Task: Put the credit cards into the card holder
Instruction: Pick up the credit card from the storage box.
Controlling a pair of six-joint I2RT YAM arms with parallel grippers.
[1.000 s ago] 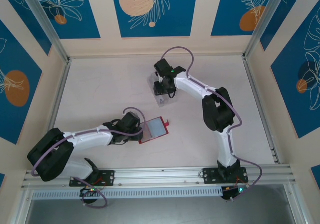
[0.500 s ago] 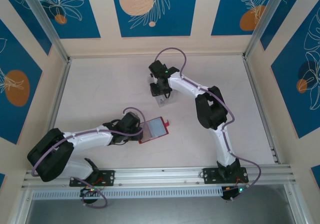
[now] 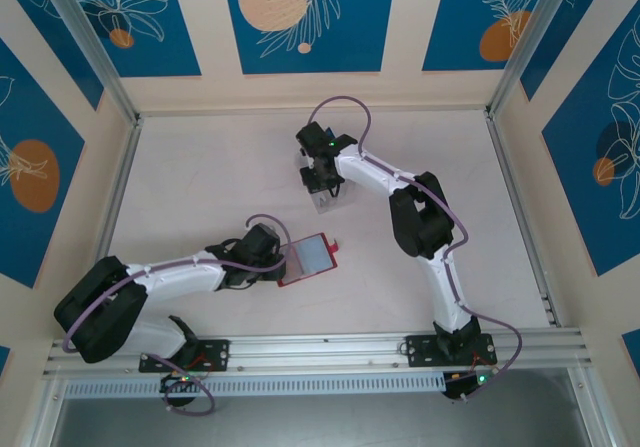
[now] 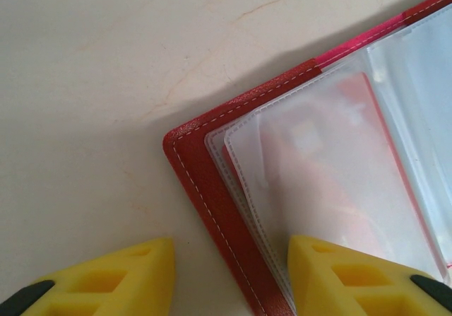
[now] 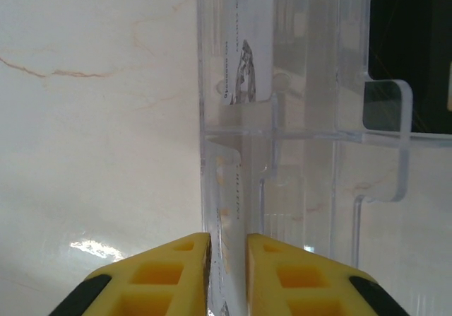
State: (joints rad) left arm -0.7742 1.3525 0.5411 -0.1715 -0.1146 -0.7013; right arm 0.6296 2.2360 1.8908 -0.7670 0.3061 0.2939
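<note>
The red card holder (image 3: 312, 257) lies open on the table, its clear sleeves up. One sleeve holds a red card (image 4: 339, 174). My left gripper (image 3: 283, 264) is open at the holder's left edge (image 4: 212, 189): one yellow finger (image 4: 134, 277) is over bare table, the other (image 4: 339, 273) over the sleeves. My right gripper (image 3: 322, 191) points down into the clear slotted rack (image 3: 323, 204). In the right wrist view its jaws (image 5: 227, 240) have closed to a narrow gap around a thin pale printed credit card (image 5: 236, 118) standing in the rack's end slot. A black card (image 5: 409, 40) stands farther right.
The clear rack (image 5: 311, 189) has several upright dividers to the right of my right fingers. The pale marbled table (image 3: 200, 177) is fenced by metal rails and patterned walls. The holder's snap tab (image 3: 336, 244) sticks out on its right side.
The right arm shifted a little left over the rack, then held there while its jaws narrowed onto the pale card. The left arm and the card holder have not moved.
</note>
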